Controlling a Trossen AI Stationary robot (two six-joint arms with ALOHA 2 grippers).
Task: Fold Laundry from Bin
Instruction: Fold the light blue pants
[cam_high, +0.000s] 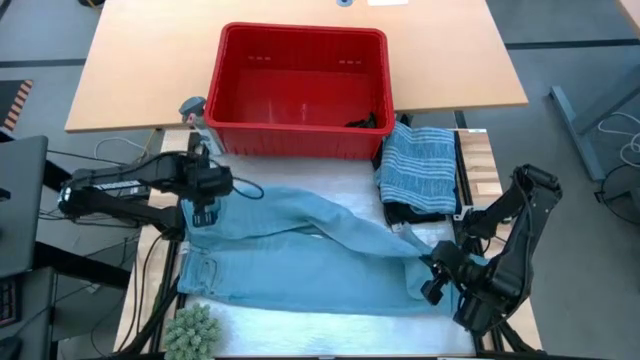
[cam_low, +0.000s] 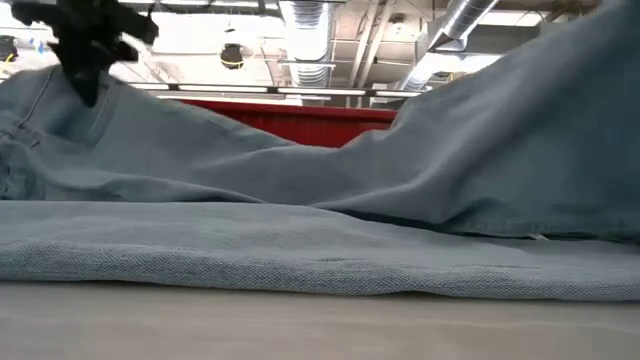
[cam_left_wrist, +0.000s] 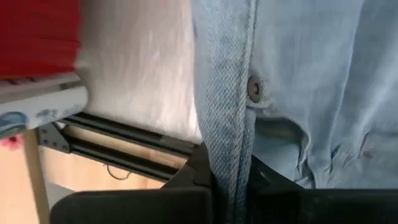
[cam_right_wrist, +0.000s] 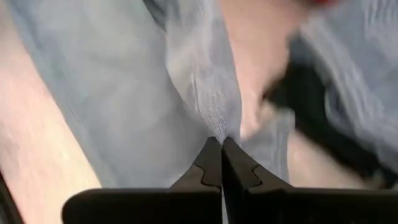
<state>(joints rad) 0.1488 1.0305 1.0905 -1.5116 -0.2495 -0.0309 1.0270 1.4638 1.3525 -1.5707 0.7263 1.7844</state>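
Robotics lab or workshop: exposed ceiling ducts (cam_low: 310, 35), strip lights, wooden tabletop (cam_high: 140, 80) on grey floor, loose cables (cam_high: 620, 125).

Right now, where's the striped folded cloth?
In the high view, the striped folded cloth lies on a black garment at the table's right side, just beside the red bin's right corner and above the spread jeans.
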